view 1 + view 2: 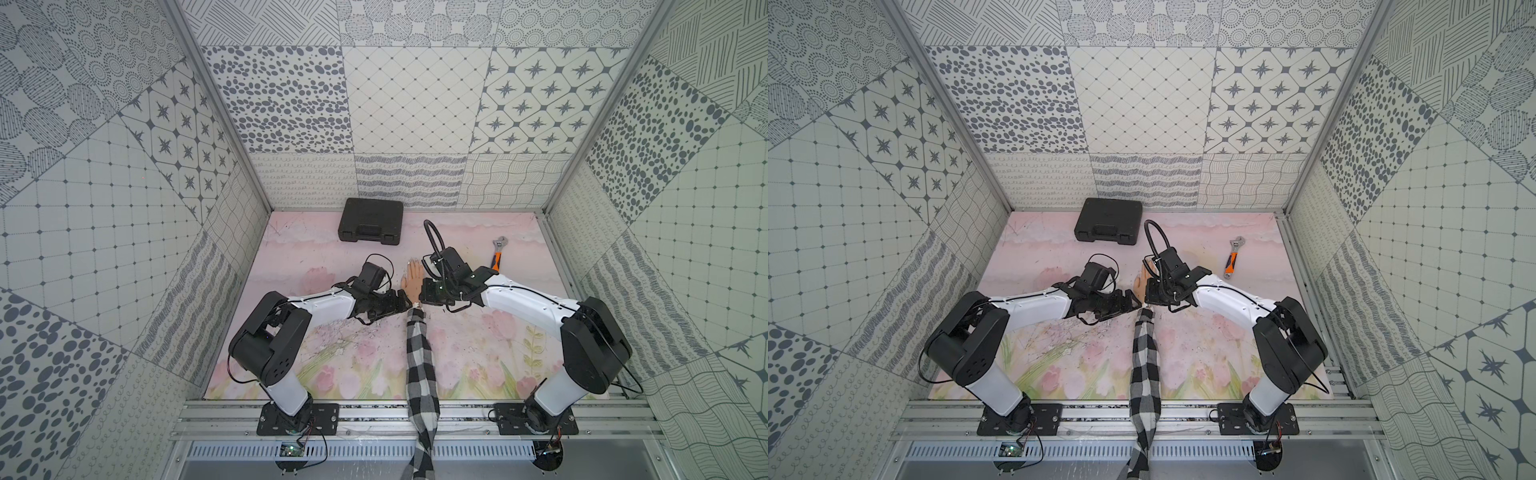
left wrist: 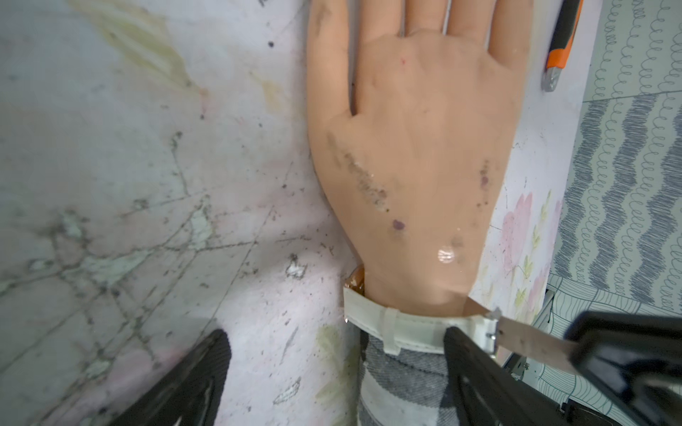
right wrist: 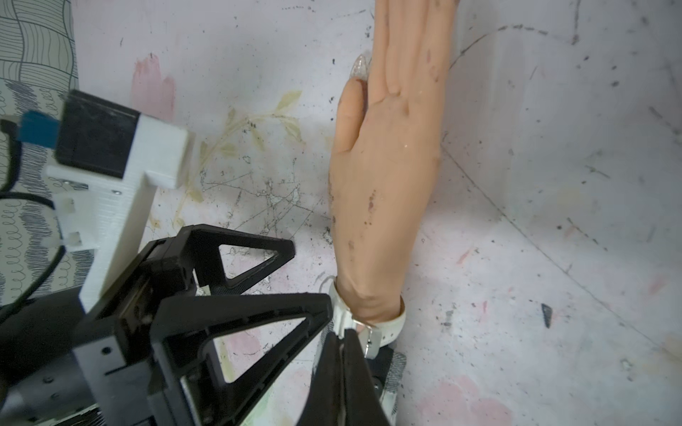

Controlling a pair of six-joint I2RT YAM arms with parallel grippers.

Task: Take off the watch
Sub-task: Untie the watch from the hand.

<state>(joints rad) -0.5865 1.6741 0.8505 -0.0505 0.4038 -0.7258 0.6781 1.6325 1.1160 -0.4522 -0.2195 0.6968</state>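
Left gripper (image 2: 334,335): jaws set wide, holding nothing. One finger (image 2: 192,380) rests over the mat (image 1: 332,257) beside the wrist; the opposite finger lies across the checked sleeve (image 2: 402,383), its tip against the strap edge. The wrist sits between the two fingers.

Right gripper (image 3: 343,335): jaws closed flat together, pinching the strap tail (image 2: 531,343) of the watch (image 2: 406,324). The tail runs taut from the buckle (image 2: 492,332) straight into the closed tips.

Watch position: directly ahead of both grippers, between them, with its cream strap wrapped around the wrist of the mannequin hand (image 2: 417,147), at the sleeve cuff. The dial cannot be made out; only a small amber-tinted edge shows at the side of the wrist nearest the left gripper.

Both top views show the two grippers meeting tip to tip at the wrist. Beyond the right gripper, well apart, lies an orange-handled wrench (image 1: 1232,257). Beyond the left gripper, toward the back wall, sits a closed black case (image 1: 371,220).
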